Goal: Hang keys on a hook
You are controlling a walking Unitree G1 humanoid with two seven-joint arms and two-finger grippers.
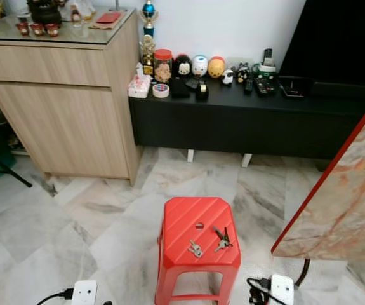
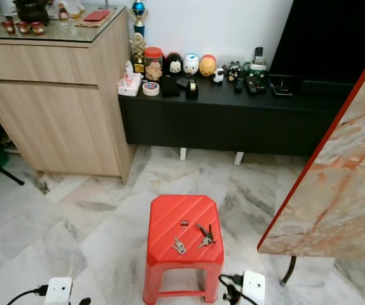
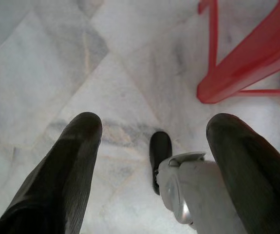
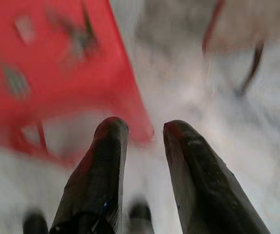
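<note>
1. Keys: we see two small bunches on the red stool [image 1: 188, 219], a dark-fobbed bunch [image 1: 221, 238] at 3 o'clock and a plain silver bunch [image 1: 195, 248] at 6.
2. We judge them light, stiff, jangly and slippery; best pinched at the ring.
3. Our left gripper [image 3: 149, 146] gapes wide and empty above the marble floor [image 1: 106, 222]; our right gripper [image 4: 144, 141] hangs narrowly parted by the stool.
4. A red-lidded jar [image 1: 162, 65] of snacks stands on the black cabinet [image 1: 245, 117].

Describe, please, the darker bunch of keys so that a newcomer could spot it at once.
Find the red plastic stool standing on the marble floor in front of the black cabinet. Two key bunches lie on its seat; the dark keys are nearer the marble-topped table, with the paler silver keys beside them.
</note>
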